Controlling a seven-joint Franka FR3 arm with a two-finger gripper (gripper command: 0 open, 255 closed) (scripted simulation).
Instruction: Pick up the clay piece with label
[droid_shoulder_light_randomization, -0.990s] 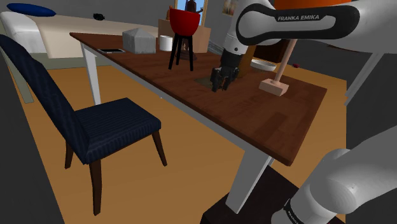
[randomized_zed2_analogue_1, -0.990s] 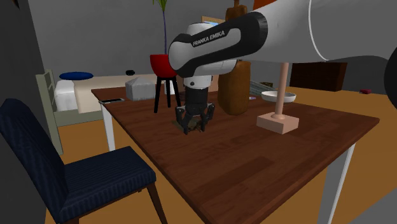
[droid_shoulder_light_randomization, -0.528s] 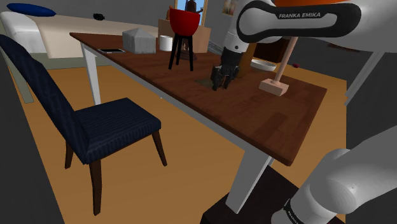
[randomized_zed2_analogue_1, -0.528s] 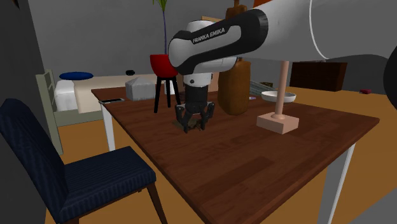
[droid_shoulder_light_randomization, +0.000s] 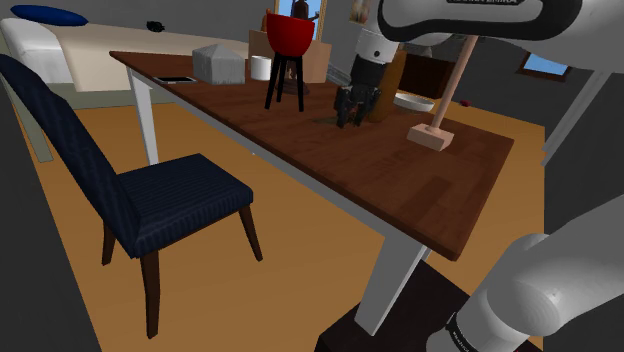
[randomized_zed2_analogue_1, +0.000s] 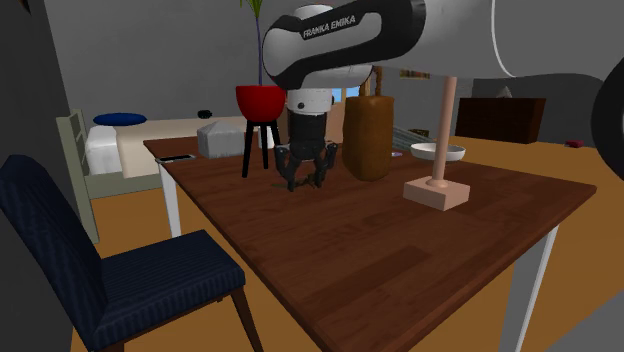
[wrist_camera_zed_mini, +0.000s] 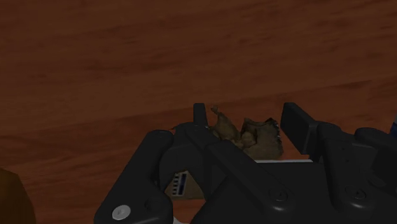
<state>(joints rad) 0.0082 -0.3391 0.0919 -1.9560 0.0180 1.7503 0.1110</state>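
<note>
In the wrist view a lumpy brown clay piece (wrist_camera_zed_mini: 247, 135) is clasped between my two black fingers (wrist_camera_zed_mini: 199, 114), and a white label with blue marks (wrist_camera_zed_mini: 180, 184) shows beside the hand. My gripper (wrist_camera_zed_mini: 249, 122) is shut on this piece, above the brown wooden table (wrist_camera_zed_mini: 127, 57). From the shoulder camera, the gripper (droid_shoulder_light_randomization: 352, 110) hangs a little above the tabletop, close to the tall brown jar. The second exterior view has the gripper (randomized_zed2_analogue_1: 303, 173) between the red bowl's stand and that brown jar (randomized_zed2_analogue_1: 367, 135).
A red bowl on a black stand (droid_shoulder_light_randomization: 288, 45) stands to the shoulder view's left of the gripper. A wooden post on a block base (droid_shoulder_light_randomization: 432, 135) and a white bowl (randomized_zed2_analogue_1: 438, 152) are on the other side. A grey box (droid_shoulder_light_randomization: 218, 62) sits at the far end; a blue chair (droid_shoulder_light_randomization: 150, 200) is beside the table.
The gripper has risen off the tabletop with the clay piece in it and shifted toward the brown jar; the arm's upper link has moved up as well.
</note>
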